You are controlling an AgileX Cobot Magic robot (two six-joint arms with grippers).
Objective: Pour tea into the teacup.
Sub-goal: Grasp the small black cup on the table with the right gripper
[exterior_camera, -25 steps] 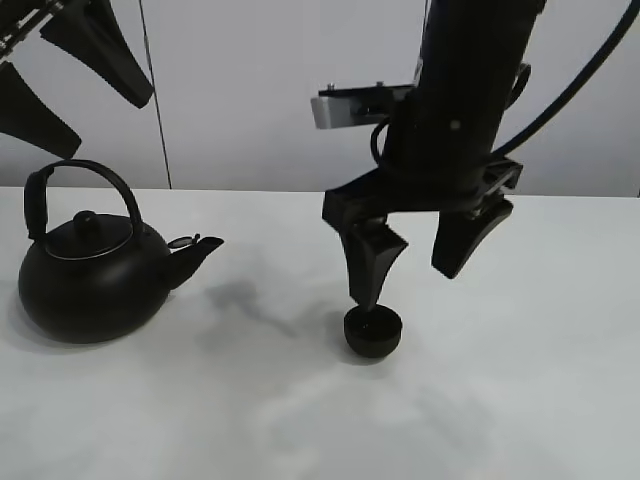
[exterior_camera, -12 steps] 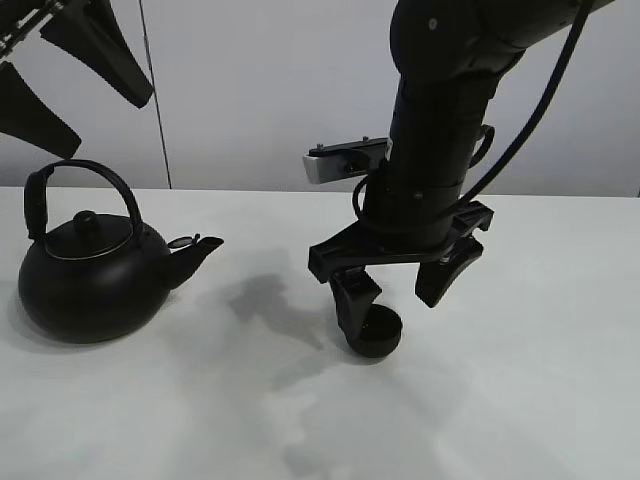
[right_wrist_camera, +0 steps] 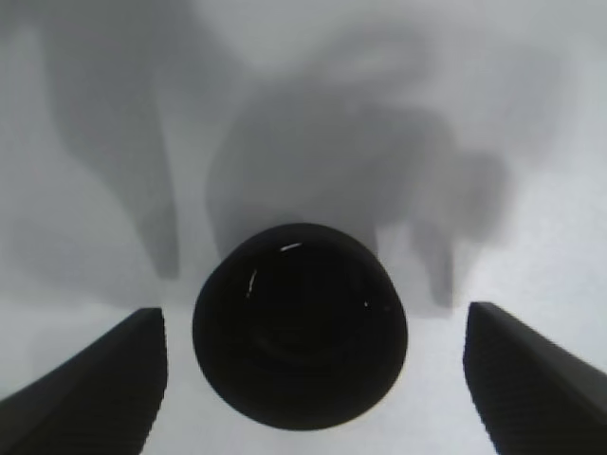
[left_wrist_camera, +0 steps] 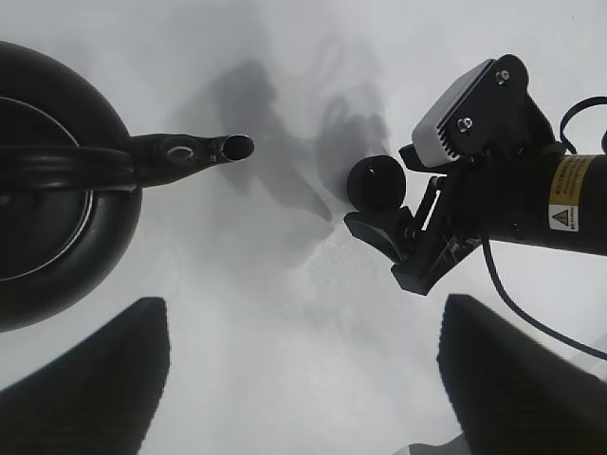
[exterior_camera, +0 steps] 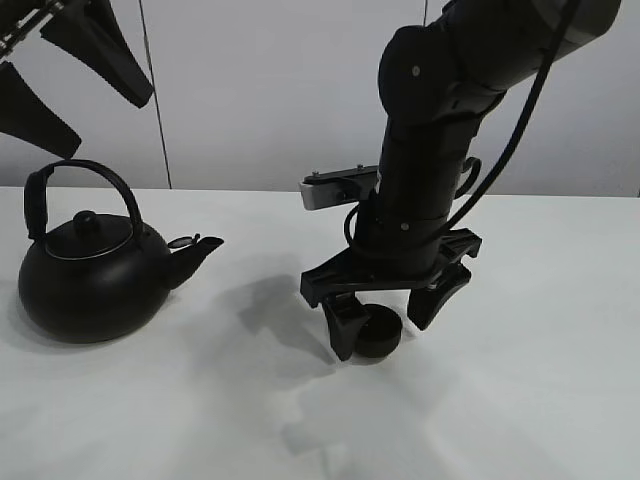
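- Counter [exterior_camera: 520,420]: white and plain, soft arm shadows across the lower centre of the high view.
- Teacup [right_wrist_camera: 300,327]: upright on the counter, lower centre-right of the high view. It looks dark inside, with no tea to be made out.
- Right end effector [exterior_camera: 380,332]: released, fingers spread wide. A second ago it hung above the teacup with one fingertip near the rim. It has since come down, and its fingers now stand low on either side of the teacup. Whether they touch it cannot be told. Judgement: a grasp on the teacup is being set up, and closing is the likely next step.
- Kettle [exterior_camera: 90,280]: left of the high view, well apart from the teacup, lid on, spout towards the teacup. It has not shifted over the last second, so pouring has not begun.
- Left end effector [left_wrist_camera: 305,301]: released and empty, raised at the upper left of the high view, above the kettle, position unchanged.
- Label [left_wrist_camera: 567,192]: yellow sticker with a warning triangle on the right arm, its print too small to read. No brand name shows.
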